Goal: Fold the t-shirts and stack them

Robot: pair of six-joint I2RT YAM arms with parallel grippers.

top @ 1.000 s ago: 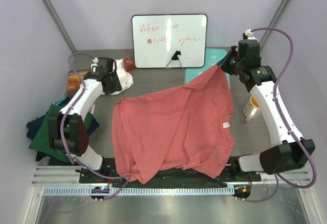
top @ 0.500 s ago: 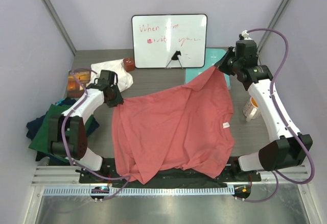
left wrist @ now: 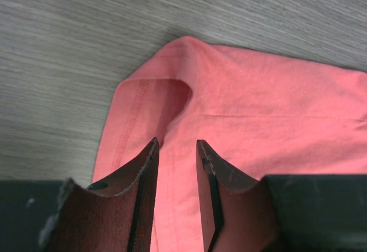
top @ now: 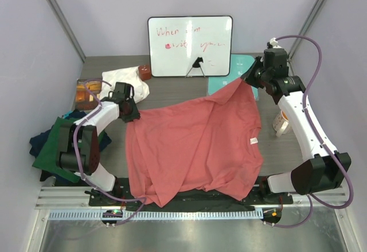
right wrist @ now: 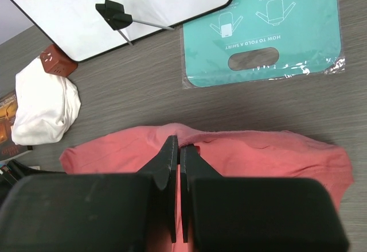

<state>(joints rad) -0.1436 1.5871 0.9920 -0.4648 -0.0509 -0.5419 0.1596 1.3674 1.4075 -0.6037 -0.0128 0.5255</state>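
Observation:
The large salmon-pink t-shirt (top: pixel 195 143) lies spread over the table's middle, its white neck label (top: pixel 253 141) at the right. My right gripper (top: pixel 249 77) is shut on its far right corner and holds that corner lifted; in the right wrist view the jaws (right wrist: pixel 179 144) pinch the pink hem (right wrist: pixel 258 160). My left gripper (top: pixel 131 114) hangs low over the shirt's far left corner (left wrist: pixel 172 80), jaws narrowly open (left wrist: pixel 176 144) with pink fabric showing in the gap. Dark green and navy t-shirts (top: pixel 57 146) lie heaped at the left edge.
A whiteboard (top: pixel 190 45) stands at the back. A pale-teal mat (top: pixel 229 71) lies right of it, under the lifted corner. A white cloth (top: pixel 127 82), a small brown block (top: pixel 145 72) and an orange box (top: pixel 86 91) sit back left. A cup (top: pixel 281 123) stands right.
My left gripper has moved from beside the white cloth toward the pink shirt's far left corner, its jaws narrowing. The right gripper has barely shifted, still holding its corner.

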